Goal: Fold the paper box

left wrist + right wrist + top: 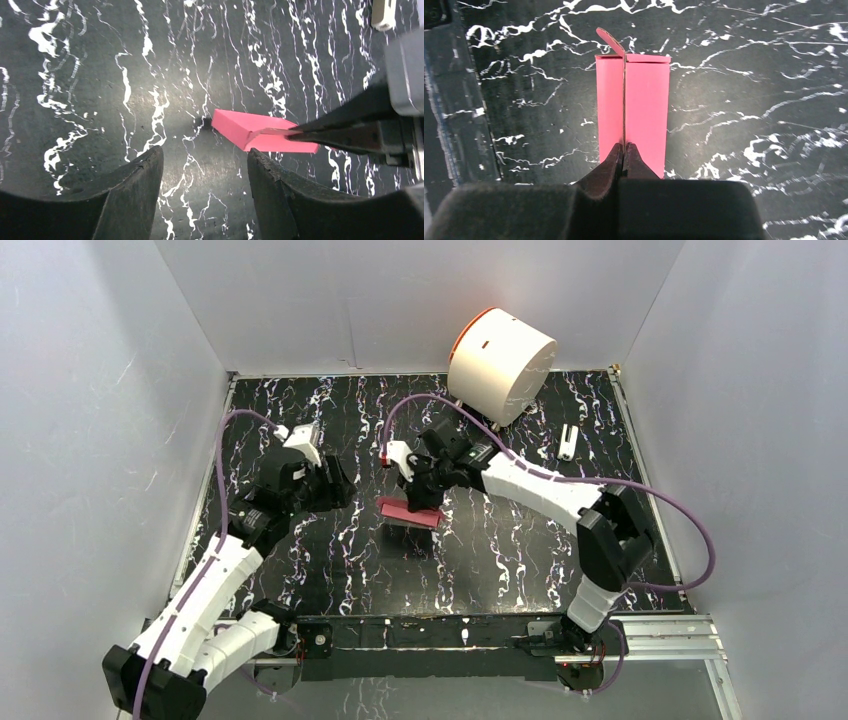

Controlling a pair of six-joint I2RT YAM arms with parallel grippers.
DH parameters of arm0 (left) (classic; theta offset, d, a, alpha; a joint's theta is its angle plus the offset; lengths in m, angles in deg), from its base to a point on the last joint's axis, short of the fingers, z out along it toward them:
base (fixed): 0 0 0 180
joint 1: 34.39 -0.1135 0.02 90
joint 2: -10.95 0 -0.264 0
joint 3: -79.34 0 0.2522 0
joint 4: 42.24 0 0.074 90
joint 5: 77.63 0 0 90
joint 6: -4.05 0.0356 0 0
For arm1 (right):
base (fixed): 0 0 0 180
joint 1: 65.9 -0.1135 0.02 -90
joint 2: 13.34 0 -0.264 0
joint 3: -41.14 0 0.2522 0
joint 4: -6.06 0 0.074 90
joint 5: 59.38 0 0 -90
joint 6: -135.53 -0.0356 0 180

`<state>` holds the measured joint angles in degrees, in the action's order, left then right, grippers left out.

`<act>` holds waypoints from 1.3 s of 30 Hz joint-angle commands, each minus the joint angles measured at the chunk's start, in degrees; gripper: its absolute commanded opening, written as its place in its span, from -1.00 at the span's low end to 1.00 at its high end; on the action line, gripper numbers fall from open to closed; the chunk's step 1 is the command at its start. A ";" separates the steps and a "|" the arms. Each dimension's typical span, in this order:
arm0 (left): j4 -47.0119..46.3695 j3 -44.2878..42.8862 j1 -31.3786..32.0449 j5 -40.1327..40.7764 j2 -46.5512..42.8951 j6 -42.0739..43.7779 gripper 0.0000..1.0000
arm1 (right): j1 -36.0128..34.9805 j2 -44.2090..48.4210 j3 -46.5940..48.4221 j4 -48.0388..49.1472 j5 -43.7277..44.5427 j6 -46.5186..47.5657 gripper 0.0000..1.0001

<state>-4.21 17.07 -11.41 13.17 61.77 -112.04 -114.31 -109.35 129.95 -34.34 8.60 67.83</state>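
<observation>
The paper box is a pink-red folded cardboard piece at the middle of the black marbled table. My right gripper is shut on it, pinching a thin upright panel of the box between its closed fingertips. A small curled tab sticks up at the box's far end. My left gripper is open and empty, a little to the left of the box. In the left wrist view the box lies just beyond my left gripper, with the right gripper clamped on its right end.
A large white cylinder with an orange rim lies at the back of the table. A small white object lies at the back right. White walls enclose the table on three sides.
</observation>
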 commanded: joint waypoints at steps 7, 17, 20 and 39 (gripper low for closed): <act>1.43 -1.85 -0.38 -15.71 9.53 6.78 0.17 | 3.21 -12.69 11.86 -12.24 -15.79 3.59 -1.00; 0.41 -1.55 -0.39 -21.70 16.30 8.24 0.08 | 3.25 -15.62 15.12 -13.85 -14.54 4.63 -1.00; 0.51 -2.75 -0.39 -21.80 18.49 9.17 0.04 | 3.22 -15.77 15.39 -14.22 -14.42 5.01 -1.00; 2.77 -8.49 2.49 -22.71 26.38 10.48 -0.76 | 3.17 -16.67 16.26 -13.86 -13.12 4.63 -1.00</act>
<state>-3.55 10.56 -10.58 -9.17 88.51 -101.37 -110.92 -124.84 143.87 -47.28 -4.91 72.29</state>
